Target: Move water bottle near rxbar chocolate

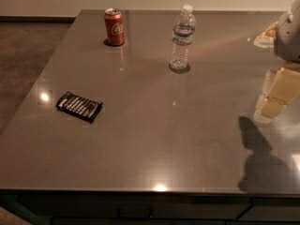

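jaws hang well above the right part of the bench (164,149), pale and blocky beneath the grey wrist housing (290,32) and partly cut off by the frame. we cannot tell whether they are parted or closed. they hold nothing of the task, though, because the water bottle (182,39) stands well apart from them, upright on its base toward the back of the bench and a little right of centre. its white cap is on top and the dark label band runs around its upper half. the rxbar chocolate (79,107) lies flat on the left side of the bench, nearer the front, turned at a slant with its white lettering facing up. bottle and bar are well apart, so we judge the task not yet begun in any way that shows. a coca-cola can (114,27) stands upright at the back left, apart from both, and it has no part in the task. we read the raised, mostly downward-pointing position of the jaws as a waiting stance, short of the bottle. an approach from the right at about label height would suit a tall, light, ribbed bottle that could tip if nudged near the cap. the arm's shadow (260,161) falls on the front right of the bench, away from everything.
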